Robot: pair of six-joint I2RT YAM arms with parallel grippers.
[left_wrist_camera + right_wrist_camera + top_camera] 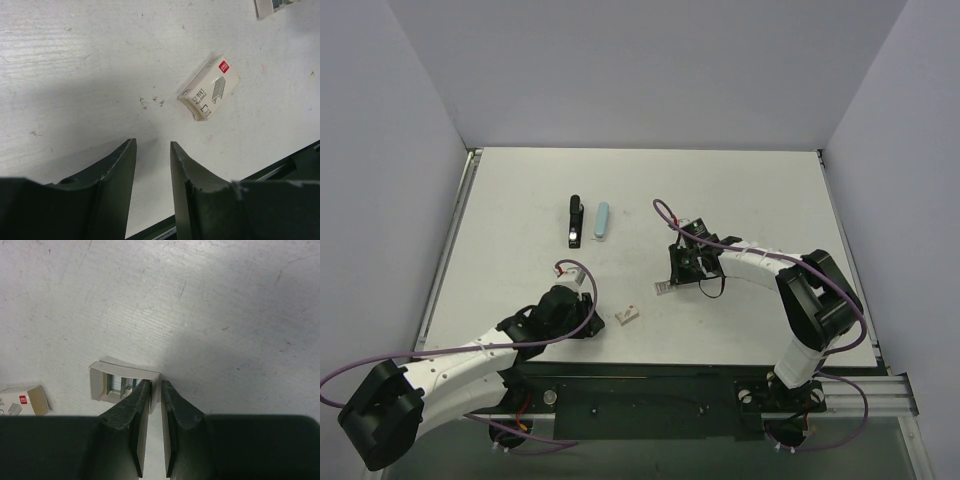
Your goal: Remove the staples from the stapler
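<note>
The stapler (574, 221) is slim and black, with a small pale glint near its near end. It lies on the white surface (740, 190) towards the far left of centre, its length pointing away from the arms. A shorter light-blue bar (603, 220) lies just beside it on the right, roughly parallel. Both are well apart from the two arms. From the overhead view I cannot tell whether the stapler is hinged open.

A small white staple box (210, 87) lies flat near the front of the surface. It carries a red square logo, a grey drawing of staples, a few Chinese characters and a line beginning "No."; the rest is too small to read.

The left arm reaches low across the front of the surface. Its end effector (152, 145) hovers just short of the box, jaws apart with nothing between them.

The right arm folds back from its base, its end effector (155, 383) pointing down at an open cardboard tray (107, 385) holding silvery strips of staples. Its fingers (135, 410) are almost together, leaving only a thin slit, with their tips at the tray's end wall. I cannot tell whether they pinch that wall.
</note>
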